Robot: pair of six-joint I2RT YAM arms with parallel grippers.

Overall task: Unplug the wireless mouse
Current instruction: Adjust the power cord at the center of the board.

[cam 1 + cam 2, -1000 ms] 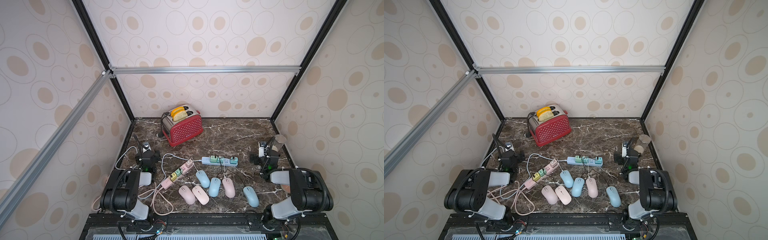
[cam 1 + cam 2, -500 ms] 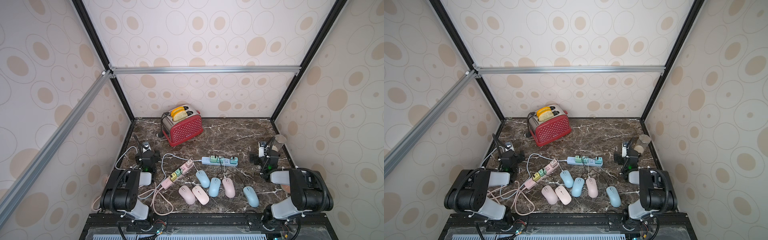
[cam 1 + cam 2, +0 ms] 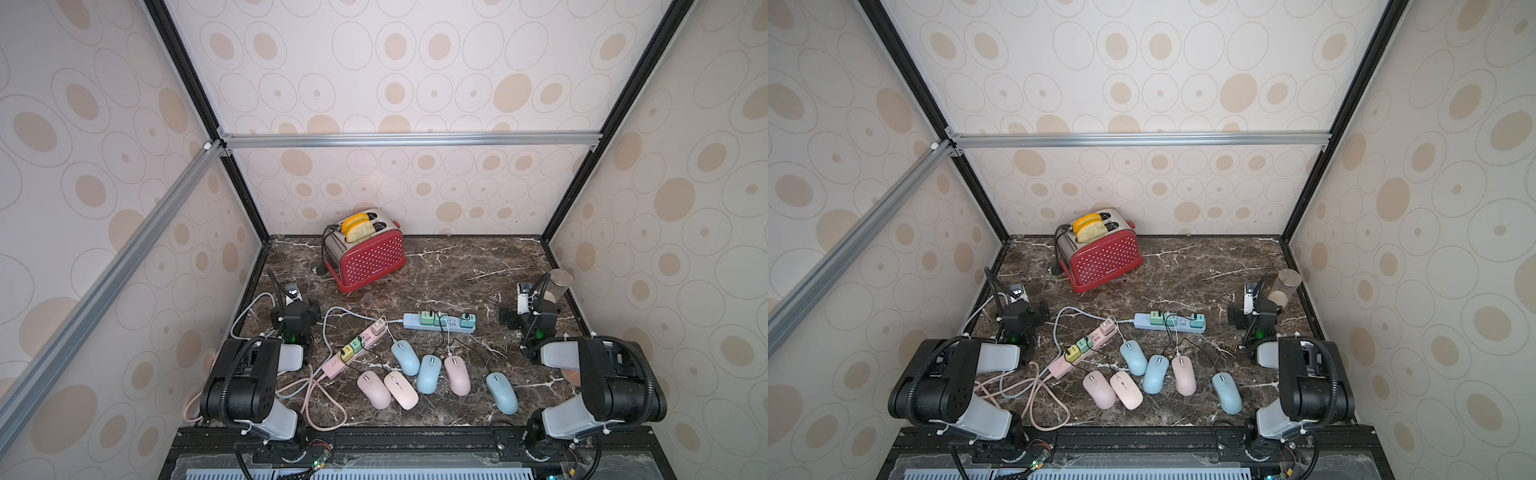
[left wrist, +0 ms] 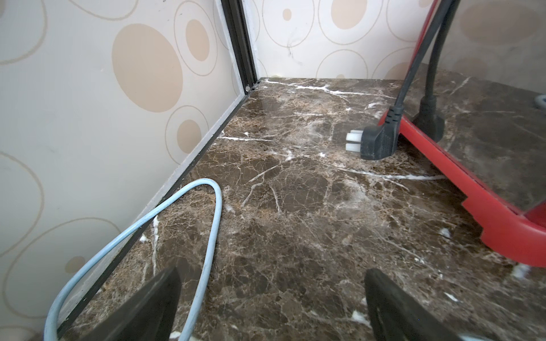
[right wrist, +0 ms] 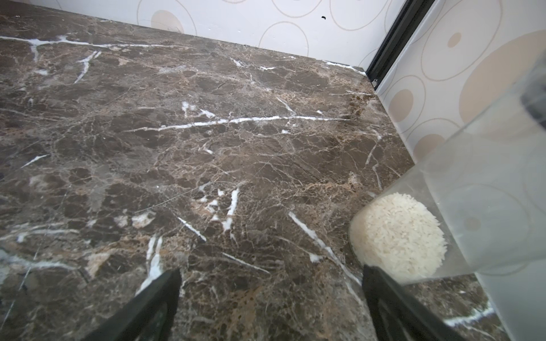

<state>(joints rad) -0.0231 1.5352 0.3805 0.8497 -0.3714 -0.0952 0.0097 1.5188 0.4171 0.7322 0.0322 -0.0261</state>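
Wireless mice (image 3: pixel 429 373), 3 blue and 3 pink, lie in a loose cluster near the front of the marble table (image 3: pixel 457 270), well apart from both grippers. The left gripper (image 4: pixel 271 274) sits low by the left wall, jaws spread wide with nothing between them. A pale blue cord (image 4: pixel 212 224) loops on the table just beside it. The right gripper (image 5: pixel 270 273) sits low by the right wall, jaws also spread and empty, just beside a clear jar (image 5: pixel 472 192) holding rice.

Between the arms, thin black cables (image 3: pixel 441 340) run from at least some of the mice to small chargers on 2 power strips. A pink strip (image 3: pixel 353 351) lies at a slant, and a blue strip (image 3: pixel 440 323) lies behind the mice. The cables cross, and it is not clear which charger belongs to which mouse, so the wrong plug could be pulled. Both strips lie loose, so a pull with 1 gripper would likely drag the strip instead of freeing the plug. The other gripper probably needs to pin it down. A looped pink cord (image 3: pixel 328 407) lies in front of the left arm and could snag it. A sideways swing of the right arm could tip the jar. A red toaster (image 3: pixel 372 259) with bread stands at the back, its black plug (image 4: pixel 378 141) lying loose on the table, out of the way.
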